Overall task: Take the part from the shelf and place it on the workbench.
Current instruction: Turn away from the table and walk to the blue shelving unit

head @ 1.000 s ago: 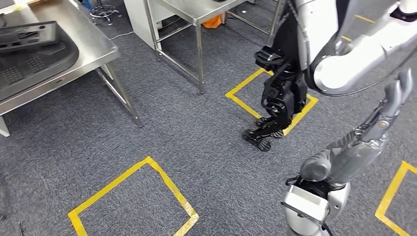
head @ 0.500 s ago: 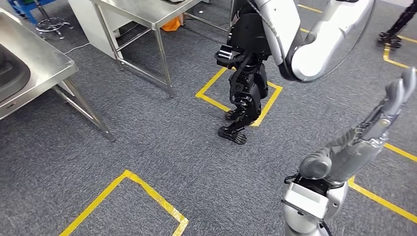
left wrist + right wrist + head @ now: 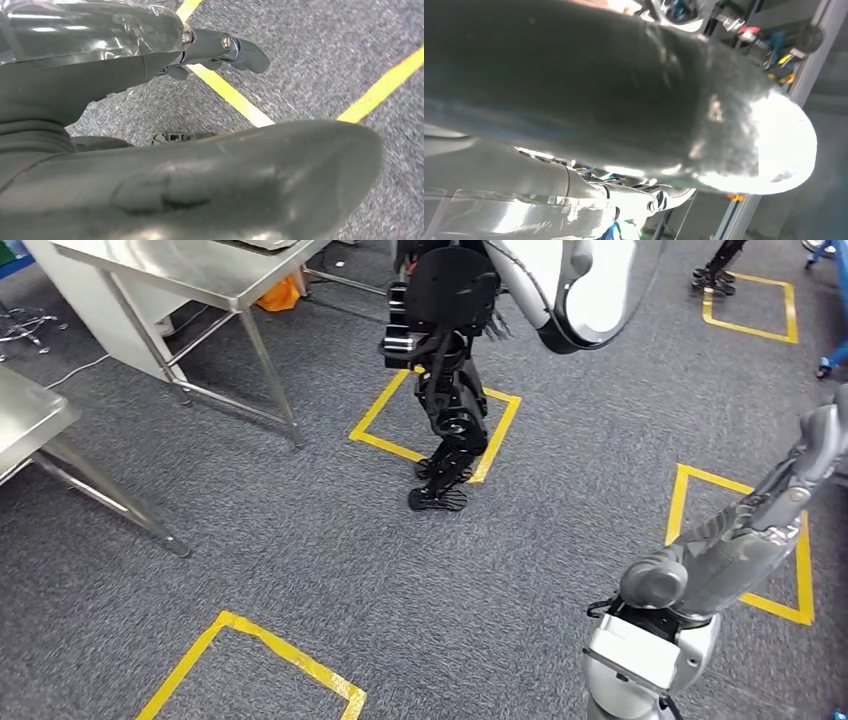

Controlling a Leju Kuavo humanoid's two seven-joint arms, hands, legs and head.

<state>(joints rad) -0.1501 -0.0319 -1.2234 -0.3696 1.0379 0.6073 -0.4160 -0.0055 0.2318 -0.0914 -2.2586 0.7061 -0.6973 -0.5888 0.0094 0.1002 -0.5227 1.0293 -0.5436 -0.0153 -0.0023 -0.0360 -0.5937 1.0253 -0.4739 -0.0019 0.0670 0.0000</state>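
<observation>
My right hand (image 3: 745, 530) reaches up along the right side of the head view with its fingers stretched out and nothing in them. In the right wrist view the thick thumb of my right hand (image 3: 624, 95) lies apart from the fingers (image 3: 659, 197), with nothing between them. In the left wrist view my left hand (image 3: 200, 165) hangs over grey carpet, its fingers (image 3: 225, 47) straight and holding nothing. A corner of the steel workbench (image 3: 25, 415) shows at the far left of the head view.
Another humanoid robot with black legs (image 3: 445, 410) stands on a yellow taped square ahead. A second steel table (image 3: 190, 270) stands at the back left. Yellow taped squares (image 3: 260, 650) mark the grey carpet. A metal frame with tools (image 3: 784, 55) lies behind my right hand.
The whole head view has swung to the right: the workbench with the dark part slid out at the left, and another yellow square came in at the right. My right hand keeps its pose.
</observation>
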